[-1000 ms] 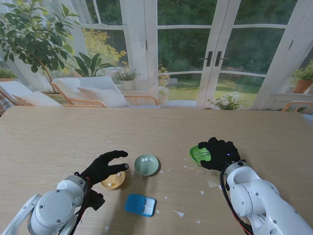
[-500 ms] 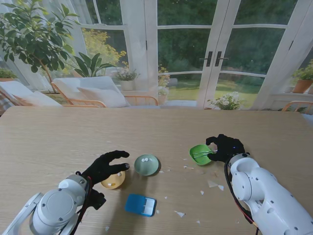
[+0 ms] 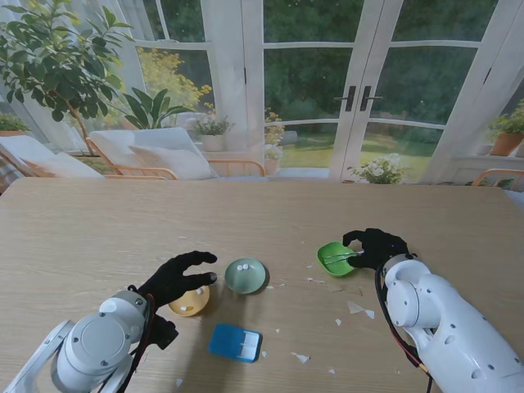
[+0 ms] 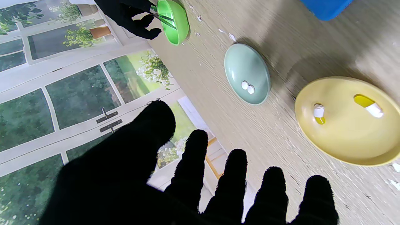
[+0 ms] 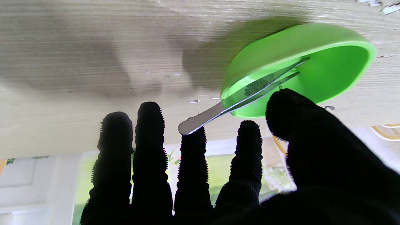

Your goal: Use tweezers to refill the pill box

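Glossy white arm shells, black fuzzy-gloved left hand (image 3: 173,278) and right hand (image 3: 378,246) (red-black cables alongside)

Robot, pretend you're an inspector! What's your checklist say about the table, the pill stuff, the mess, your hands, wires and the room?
Surface: wooden table, pale grain, no spills seen.
Job's things: tweezers lie across the bright green dish with the handle sticking out over the rim; grey-green dish has two white pills; yellow dish has two yellow-and-white capsules; blue pill box nearest to me.
Clutter: small white scraps scattered on the table.
Hands: left hand open over the yellow dish; right hand open at the tweezers, not gripping.
Cables: red and black wires run along the right arm.
Surroundings: glass doors, plants, garden chairs.
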`<act>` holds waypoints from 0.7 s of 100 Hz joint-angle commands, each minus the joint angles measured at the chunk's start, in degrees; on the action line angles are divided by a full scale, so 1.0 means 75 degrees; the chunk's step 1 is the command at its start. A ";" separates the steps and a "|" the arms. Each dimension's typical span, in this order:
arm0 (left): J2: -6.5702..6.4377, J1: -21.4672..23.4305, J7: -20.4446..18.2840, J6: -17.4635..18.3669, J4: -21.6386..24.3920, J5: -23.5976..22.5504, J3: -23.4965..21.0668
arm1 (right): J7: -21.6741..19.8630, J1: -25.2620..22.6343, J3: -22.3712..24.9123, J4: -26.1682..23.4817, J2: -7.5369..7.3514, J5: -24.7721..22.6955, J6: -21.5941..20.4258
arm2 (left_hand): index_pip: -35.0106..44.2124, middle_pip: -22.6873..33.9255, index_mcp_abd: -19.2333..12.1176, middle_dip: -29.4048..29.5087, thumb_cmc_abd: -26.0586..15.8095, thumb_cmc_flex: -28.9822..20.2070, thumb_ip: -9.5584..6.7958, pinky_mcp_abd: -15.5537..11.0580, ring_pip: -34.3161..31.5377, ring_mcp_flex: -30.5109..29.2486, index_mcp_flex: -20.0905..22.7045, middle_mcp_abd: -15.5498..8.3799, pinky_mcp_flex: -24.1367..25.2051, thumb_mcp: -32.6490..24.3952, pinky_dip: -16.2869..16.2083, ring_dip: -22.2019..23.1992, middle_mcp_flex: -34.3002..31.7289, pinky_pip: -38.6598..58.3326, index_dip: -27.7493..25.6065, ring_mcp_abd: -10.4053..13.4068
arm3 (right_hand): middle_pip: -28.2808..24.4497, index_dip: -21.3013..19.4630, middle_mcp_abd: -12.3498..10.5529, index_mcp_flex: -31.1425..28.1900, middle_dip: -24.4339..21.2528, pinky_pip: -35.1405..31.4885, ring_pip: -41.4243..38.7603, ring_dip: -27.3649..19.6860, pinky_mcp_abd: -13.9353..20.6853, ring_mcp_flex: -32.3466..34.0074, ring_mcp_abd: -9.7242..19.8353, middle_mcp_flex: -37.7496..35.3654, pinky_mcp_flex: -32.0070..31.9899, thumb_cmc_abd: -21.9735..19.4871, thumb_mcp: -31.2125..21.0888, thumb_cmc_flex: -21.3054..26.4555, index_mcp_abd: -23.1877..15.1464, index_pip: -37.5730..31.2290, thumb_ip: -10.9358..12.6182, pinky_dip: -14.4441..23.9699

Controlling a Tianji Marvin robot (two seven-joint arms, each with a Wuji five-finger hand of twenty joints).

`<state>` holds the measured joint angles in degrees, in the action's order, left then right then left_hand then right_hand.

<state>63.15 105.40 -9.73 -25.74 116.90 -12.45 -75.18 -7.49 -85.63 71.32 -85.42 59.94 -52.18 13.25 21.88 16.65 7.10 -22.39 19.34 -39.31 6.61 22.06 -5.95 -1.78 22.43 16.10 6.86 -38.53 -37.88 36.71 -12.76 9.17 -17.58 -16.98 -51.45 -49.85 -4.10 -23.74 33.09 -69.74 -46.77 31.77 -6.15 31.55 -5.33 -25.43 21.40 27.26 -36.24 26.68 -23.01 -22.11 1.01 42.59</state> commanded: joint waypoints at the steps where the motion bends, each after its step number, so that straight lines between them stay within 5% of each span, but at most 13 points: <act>1: 0.0029 -0.0001 -0.0083 -0.0068 0.0014 0.0031 0.0018 | -0.0102 -0.0018 -0.0022 0.0072 0.0059 -0.0074 -0.0019 | 0.0149 0.0166 -0.0315 -0.0075 -0.0188 -0.0152 -0.0245 -0.0273 0.0160 0.0211 0.0188 -0.0378 -0.0019 0.0067 0.0035 -0.0098 0.0156 -0.0168 -0.0101 0.0245 | -0.0246 -0.0068 -0.0217 -0.0001 0.0100 -0.0288 -0.0160 0.0098 0.0111 0.0139 -0.0002 0.0109 0.0040 0.0232 0.0187 0.0182 -0.0384 -0.0121 -0.0324 0.0172; 44: 0.0026 -0.0026 -0.0092 -0.0064 -0.0026 0.0031 0.0026 | -0.0050 0.0178 -0.0240 0.0392 0.0046 -0.0049 -0.0242 | 0.0319 0.0220 -0.0458 -0.0107 -0.0194 -0.0185 -0.0234 -0.0325 0.0190 0.0189 0.0259 -0.0450 -0.0029 0.0066 0.0082 -0.0281 0.0222 -0.0186 -0.0219 0.0318 | -0.0091 -0.0135 -0.0261 -0.0011 0.0064 -0.0413 -0.0163 0.0120 0.0083 -0.0013 -0.0033 0.0365 -0.0089 0.0617 0.0434 0.0247 -0.0579 -0.0452 -0.0353 0.0220; 46: 0.0027 -0.0026 -0.0091 -0.0063 -0.0027 0.0034 0.0025 | -0.0013 0.0201 -0.0262 0.0429 0.0051 -0.0037 -0.0243 | 0.0324 0.0223 -0.0468 -0.0109 -0.0195 -0.0184 -0.0233 -0.0326 0.0190 0.0187 0.0261 -0.0454 -0.0029 0.0068 0.0084 -0.0287 0.0223 -0.0186 -0.0222 0.0323 | -0.0077 -0.0157 -0.0256 0.0014 0.0043 -0.0422 -0.0164 0.0119 0.0073 -0.0006 -0.0047 0.0363 -0.0085 0.0665 0.0266 0.0206 -0.0581 -0.0529 -0.0314 0.0221; 54: 0.0030 -0.0030 -0.0083 -0.0060 -0.0034 0.0041 0.0022 | 0.0049 0.0286 -0.0347 0.0538 0.0061 0.0010 -0.0221 | 0.0338 0.0230 -0.0478 -0.0112 -0.0195 -0.0182 -0.0233 -0.0338 0.0191 0.0186 0.0267 -0.0456 -0.0032 0.0069 0.0091 -0.0306 0.0221 -0.0188 -0.0233 0.0330 | -0.0082 -0.0094 -0.0253 -0.0012 -0.0007 -0.0451 -0.0170 0.0115 0.0060 0.0029 -0.0051 0.0340 -0.0061 0.1137 -0.2235 -0.0712 -0.0604 -0.0650 -0.0661 0.0208; 70: 0.0034 -0.0056 -0.0078 -0.0090 -0.0059 0.0061 0.0031 | 0.0172 0.0421 -0.0493 0.0756 0.0083 0.0133 -0.0201 | 0.0342 0.0241 -0.0463 -0.0119 -0.0202 -0.0186 -0.0230 -0.0340 0.0190 0.0185 0.0233 -0.0463 -0.0034 0.0073 0.0107 -0.0340 0.0230 -0.0193 -0.0246 0.0335 | -0.0108 -0.0113 -0.0251 -0.0176 -0.0007 -0.0532 -0.0215 0.0128 0.0067 0.0137 -0.0034 0.0213 0.0035 0.1085 -0.2697 -0.0709 -0.0627 -0.0796 -0.0750 0.0227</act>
<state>63.19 105.02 -9.62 -26.16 116.40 -12.15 -75.07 -5.86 -82.60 67.93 -80.32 59.95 -51.36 11.80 23.58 17.30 5.93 -22.44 19.34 -39.33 6.60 21.27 -5.45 -1.78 23.45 15.23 6.84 -38.54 -37.73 34.89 -12.20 9.17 -18.90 -16.27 -51.47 -49.85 -4.69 -24.58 33.23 -71.62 -47.35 32.02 -5.83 31.52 -5.33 -24.13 21.19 34.10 -54.12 22.38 -25.20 -27.22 -2.41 42.96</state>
